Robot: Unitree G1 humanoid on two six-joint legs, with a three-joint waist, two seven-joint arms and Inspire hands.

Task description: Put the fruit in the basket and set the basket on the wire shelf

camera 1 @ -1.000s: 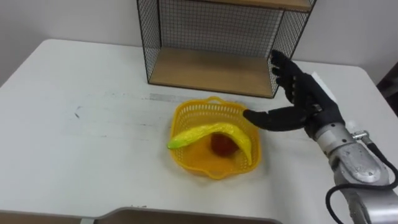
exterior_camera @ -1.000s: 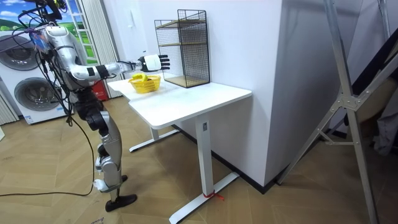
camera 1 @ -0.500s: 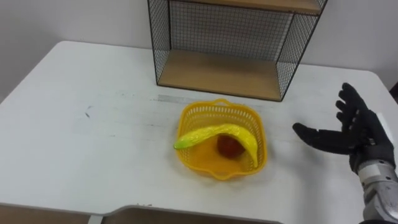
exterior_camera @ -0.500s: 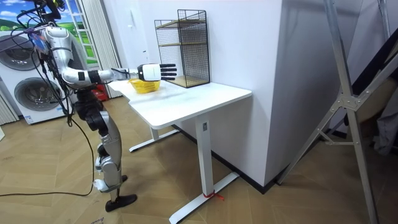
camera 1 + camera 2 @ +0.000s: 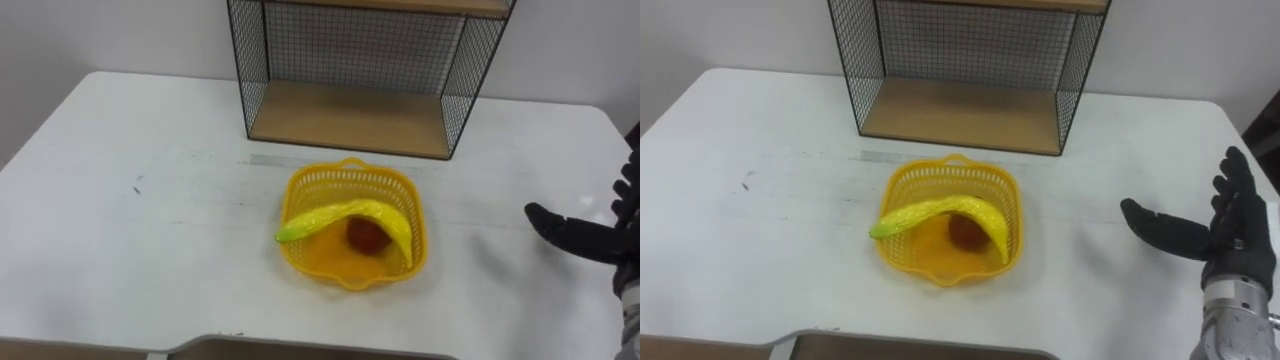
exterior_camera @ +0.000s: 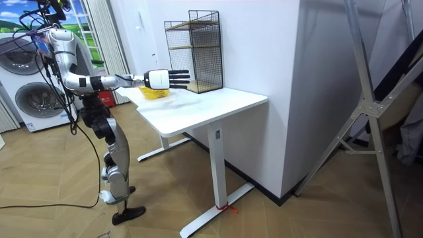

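Glossy yellow plastic basket [image 5: 354, 225], black wire shelf [image 5: 370, 75] with matt wood boards.

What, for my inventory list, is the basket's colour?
The basket is yellow-orange with an open lattice pattern, clearest in the right eye view.

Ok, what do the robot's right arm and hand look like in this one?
The right robot hand is black, with slim fingers like a human's. Behind it sits a silver metal wrist. The room view shows a white patch at its back and a grey forearm.
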